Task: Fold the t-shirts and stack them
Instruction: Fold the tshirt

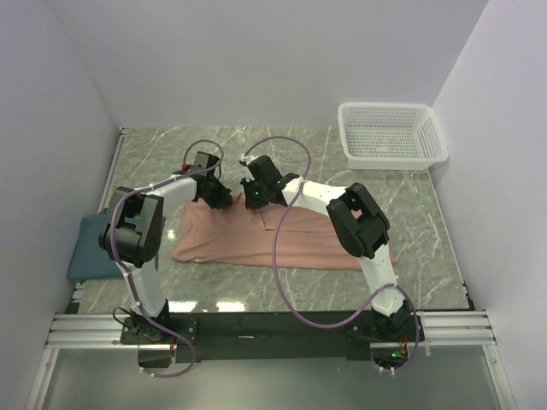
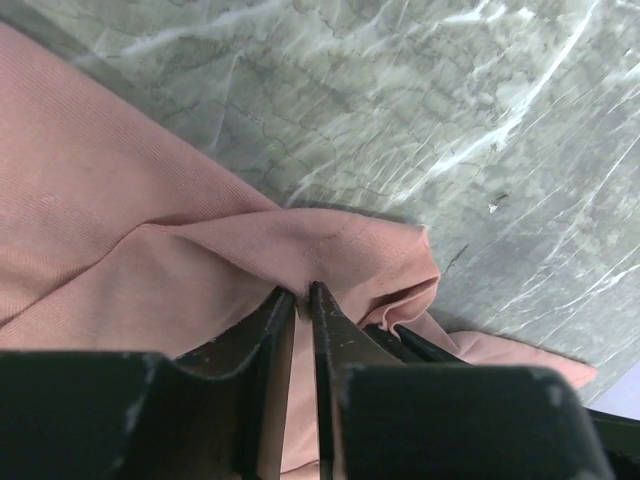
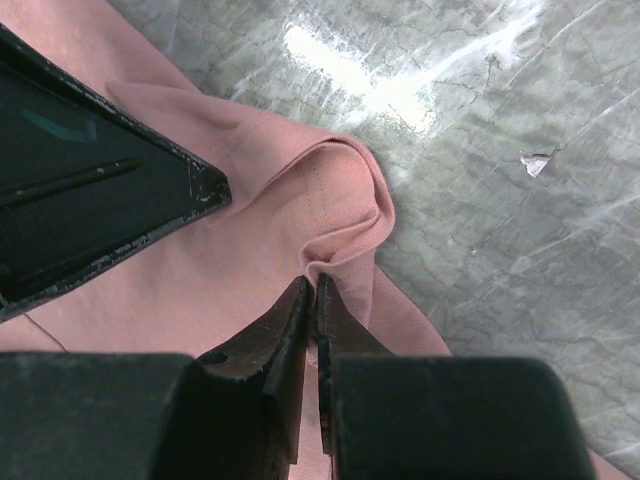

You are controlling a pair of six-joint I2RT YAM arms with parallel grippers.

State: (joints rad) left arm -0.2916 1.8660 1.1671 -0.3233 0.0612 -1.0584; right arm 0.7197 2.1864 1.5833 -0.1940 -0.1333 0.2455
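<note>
The salmon-pink t-shirt (image 1: 256, 239) lies partly folded in the middle of the table. My left gripper (image 1: 217, 198) is shut on a pinch of its far edge; in the left wrist view the pink cloth (image 2: 150, 250) bunches at the left gripper's tips (image 2: 303, 292). My right gripper (image 1: 256, 198) is shut on the same far edge just to the right; in the right wrist view a fold of cloth (image 3: 330, 210) rises at the right gripper's tips (image 3: 312, 284). The dark teal-blue t-shirt (image 1: 90, 248) lies folded at the table's left edge.
A white mesh basket (image 1: 391, 134) stands at the far right corner. The left gripper's black body (image 3: 90, 180) shows close beside the right gripper. Grey marbled tabletop (image 1: 342, 184) lies around the shirt. White walls close in three sides.
</note>
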